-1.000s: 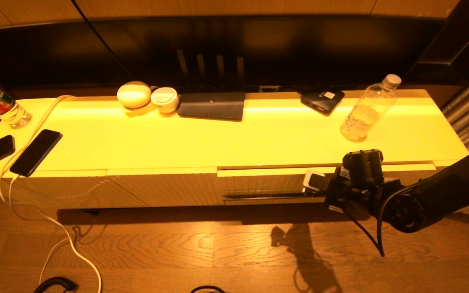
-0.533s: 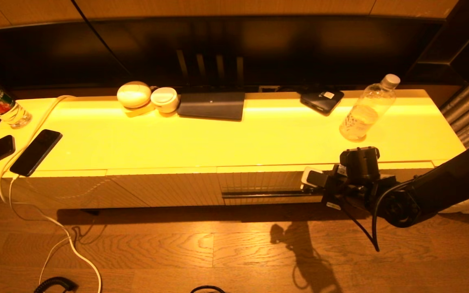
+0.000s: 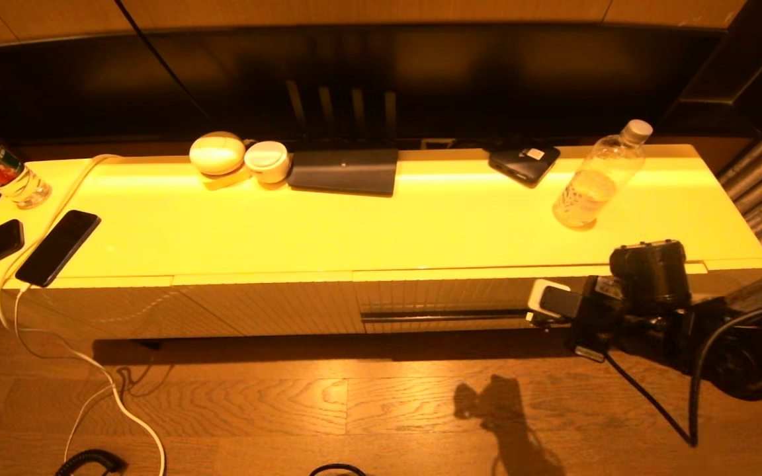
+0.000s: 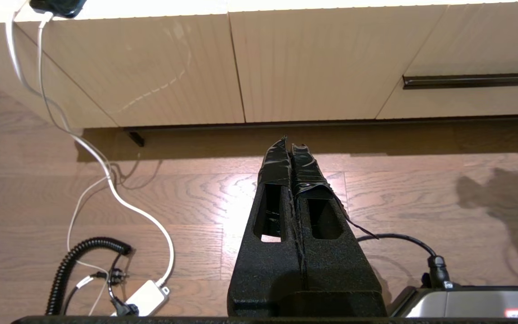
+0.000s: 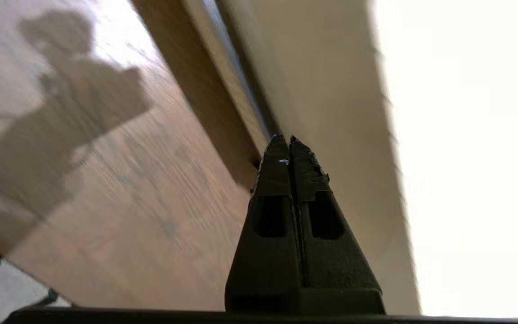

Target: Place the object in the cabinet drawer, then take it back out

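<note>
I see right tool [image 5: 289, 139] pinched closed, empty, at drawer [image 3: 444, 297] handle slot [image 3: 444, 315] | left tool [image 4: 291, 146] closed — parked above floor | bottle [image 3: 598, 177] upright on bench [image 3: 368, 225]

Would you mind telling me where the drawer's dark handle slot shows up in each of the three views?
Head view: handle slot runs along the drawer front, low centre-right.
Left wrist view: slot at the right edge, upper part.
Right wrist view: blurred dark slot ahead of the shut right gripper.
Shared landmark: the wooden floor.
</note>
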Robot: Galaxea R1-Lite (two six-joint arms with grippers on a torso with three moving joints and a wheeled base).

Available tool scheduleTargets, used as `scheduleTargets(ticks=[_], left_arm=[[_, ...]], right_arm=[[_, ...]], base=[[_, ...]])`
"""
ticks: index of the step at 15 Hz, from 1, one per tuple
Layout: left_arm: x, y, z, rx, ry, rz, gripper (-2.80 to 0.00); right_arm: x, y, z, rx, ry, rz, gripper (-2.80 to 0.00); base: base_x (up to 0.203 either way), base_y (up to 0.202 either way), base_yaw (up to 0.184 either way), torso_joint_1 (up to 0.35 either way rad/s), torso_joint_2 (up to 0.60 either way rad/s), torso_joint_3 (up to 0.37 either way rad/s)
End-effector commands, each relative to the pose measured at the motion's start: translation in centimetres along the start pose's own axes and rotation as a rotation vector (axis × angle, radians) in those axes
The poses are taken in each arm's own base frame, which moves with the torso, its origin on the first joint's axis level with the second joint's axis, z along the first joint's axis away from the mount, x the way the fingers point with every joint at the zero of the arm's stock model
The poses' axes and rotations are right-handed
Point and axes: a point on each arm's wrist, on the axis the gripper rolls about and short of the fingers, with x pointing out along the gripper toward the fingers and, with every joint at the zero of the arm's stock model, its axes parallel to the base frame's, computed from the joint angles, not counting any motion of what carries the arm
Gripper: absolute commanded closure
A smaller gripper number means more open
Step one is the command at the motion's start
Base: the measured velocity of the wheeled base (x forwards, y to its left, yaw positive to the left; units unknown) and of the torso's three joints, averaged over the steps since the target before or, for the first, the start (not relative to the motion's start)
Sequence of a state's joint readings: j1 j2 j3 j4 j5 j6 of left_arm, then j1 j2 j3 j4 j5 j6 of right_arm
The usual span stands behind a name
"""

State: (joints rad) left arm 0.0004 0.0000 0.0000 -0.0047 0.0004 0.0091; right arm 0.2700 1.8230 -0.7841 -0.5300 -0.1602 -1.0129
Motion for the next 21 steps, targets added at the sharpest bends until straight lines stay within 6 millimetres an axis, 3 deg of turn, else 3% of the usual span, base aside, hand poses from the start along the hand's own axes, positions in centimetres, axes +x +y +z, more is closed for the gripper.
scheduleTargets(ticks=[1,3,6,10,12,15,19,21], left_arm=[[0.0,0.0,0.0,0.0,0.002,0.001,0.0],[0.0,0.0,-0.1,0.0,0.003,-0.001,0.0],[0.0,0.0,-0.1,0.0,0.002,0.0,0.0],[0.0,0.0,0.0,0.0,0.002,-0.001,0.0],[0.0,0.0,0.0,0.0,0.002,0.001,0.0],[0.0,0.0,0.0,0.0,0.002,-0.001,0.0],[0.0,0.0,0.0,0.0,0.002,0.001,0.0],[0.0,0.0,-0.1,0.0,0.003,0.001,0.0]], right_arm=[[-5.8,-1.9,-0.7,0.048,-0.043,-0.107,0.0],[-11.2,-3.0,-1.6,0.159,-0.077,-0.195,0.0],[-19.7,-2.9,-3.6,0.364,-0.136,-0.31,0.0],[-28.8,1.4,-7.1,0.698,-0.199,-0.408,0.0],[-31.8,4.4,-8.8,0.816,-0.224,-0.436,0.0],[-34.0,9.0,-10.8,0.953,-0.228,-0.479,0.0],[-33.3,13.4,-12.7,1.075,-0.242,-0.477,0.0],[-32.5,14.1,-13.1,1.14,-0.244,-0.454,0.0]], base=[[0.0,0.0,0.0,0.0,0.0,0.0],[0.0,0.0,0.0,0.0,0.0,0.0],[0.0,0.0,0.0,0.0,0.0,0.0],[0.0,0.0,0.0,0.0,0.0,0.0],[0.0,0.0,0.0,0.0,0.0,0.0],[0.0,0.0,0.0,0.0,0.0,0.0],[0.0,0.0,0.0,0.0,0.0,0.0],[0.0,0.0,0.0,0.0,0.0,0.0]])
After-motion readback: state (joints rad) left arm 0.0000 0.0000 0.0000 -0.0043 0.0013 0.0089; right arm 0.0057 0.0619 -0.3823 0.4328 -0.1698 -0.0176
